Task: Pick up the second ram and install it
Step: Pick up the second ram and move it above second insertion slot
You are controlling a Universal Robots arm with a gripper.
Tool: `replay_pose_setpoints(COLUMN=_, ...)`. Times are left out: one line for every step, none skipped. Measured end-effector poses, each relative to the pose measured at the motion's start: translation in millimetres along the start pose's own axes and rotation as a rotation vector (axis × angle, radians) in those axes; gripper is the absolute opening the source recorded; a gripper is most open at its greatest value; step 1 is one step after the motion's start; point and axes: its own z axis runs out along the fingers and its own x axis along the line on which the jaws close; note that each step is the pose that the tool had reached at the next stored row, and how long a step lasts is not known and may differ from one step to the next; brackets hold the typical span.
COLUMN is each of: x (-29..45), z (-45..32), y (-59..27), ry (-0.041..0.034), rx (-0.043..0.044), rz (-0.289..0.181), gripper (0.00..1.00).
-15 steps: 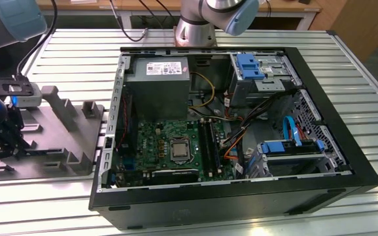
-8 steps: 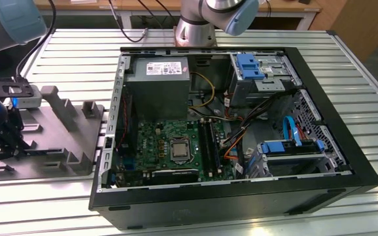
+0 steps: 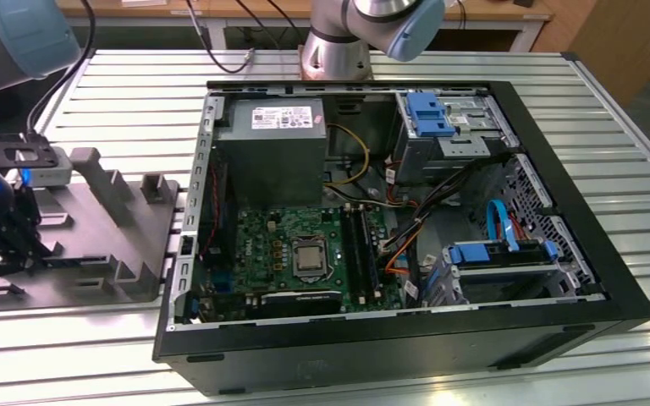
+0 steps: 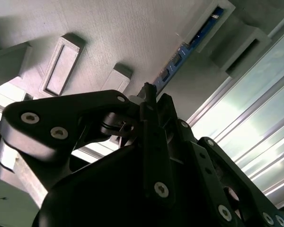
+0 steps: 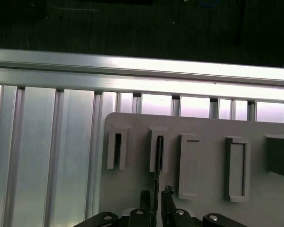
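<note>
Gripper [image 5: 156, 195] sits low over the grey tray [image 5: 203, 127], straddling the near end of the ram [image 5: 157, 163]. It is not clamped on the stick, only set around it. The ram stands on edge and runs straight ahead of the gripper, its far end seated in a narrow slot [image 5: 159, 146] of the tray. In the second wrist view the ram [image 4: 173, 71] shows blue with small dark chips, reaching from the gripper into that slot. More raised slots flank it on both sides. Past the tray lies the ribbed metal table [image 5: 38, 156]. In the exterior view the open computer case [image 3: 415, 338] stands well apart from the gripper, toward the exterior view's right, its green board [image 3: 291, 254] facing up.
</note>
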Motion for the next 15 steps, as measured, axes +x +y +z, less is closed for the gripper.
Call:
replay_pose_setpoints(x=0.0, z=0.5, y=0.0, ry=0.0, rx=0.0001, rz=-0.001, gripper=0.24)
replay_pose_setpoints(x=0.0, z=0.9, y=0.1, ry=0.0, rx=0.0, rz=-0.002, gripper=0.24)
replay_pose_setpoints(x=0.0, z=1.2, y=0.1, ry=0.0001, rx=0.0, rz=-0.003, gripper=0.24)
replay_pose_setpoints(x=0.0, z=1.5, y=0.1, ry=0.0001, rx=-0.0001, rz=-0.003, gripper=0.24)
replay_pose_setpoints(x=0.0, z=1.6, y=0.1, ry=0.0002, rx=-0.0001, rz=-0.003, gripper=0.24)
replay_pose_setpoints(x=0.0, z=1.6, y=0.1, ry=0.0002, rx=-0.0001, rz=-0.003, gripper=0.24)
replay_pose_setpoints(x=0.0, z=1.6, y=0.1, ry=0.0001, rx=0.0, rz=-0.004, gripper=0.24)
replay_pose_setpoints(x=0.0, z=1.7, y=0.1, ry=0.0001, rx=0.0, rz=-0.003, gripper=0.24)
replay_pose_setpoints(x=0.0, z=1.7, y=0.1, ry=0.0001, rx=0.0, rz=-0.003, gripper=0.24)
replay_pose_setpoints(x=0.0, z=1.7, y=0.1, ry=0.0001, rx=0.0001, rz=-0.003, gripper=0.24)
replay_pose_setpoints(x=0.0, z=1.7, y=0.1, ry=0.0001, rx=0.0, rz=-0.003, gripper=0.24)
replay_pose_setpoints(x=0.0, z=1.8, y=0.1, ry=0.0, rx=0.0001, rz=-0.003, gripper=0.24)
replay_pose_setpoints(x=0.0, z=1.7, y=0.1, ry=0.0001, rx=0.0, rz=-0.003, gripper=0.24)
replay_pose_setpoints(x=0.0, z=1.8, y=0.1, ry=0.0, rx=0.0001, rz=-0.003, gripper=0.24)
replay_pose_setpoints(x=0.0, z=1.7, y=0.1, ry=0.0001, rx=0.0, rz=-0.004, gripper=0.24)
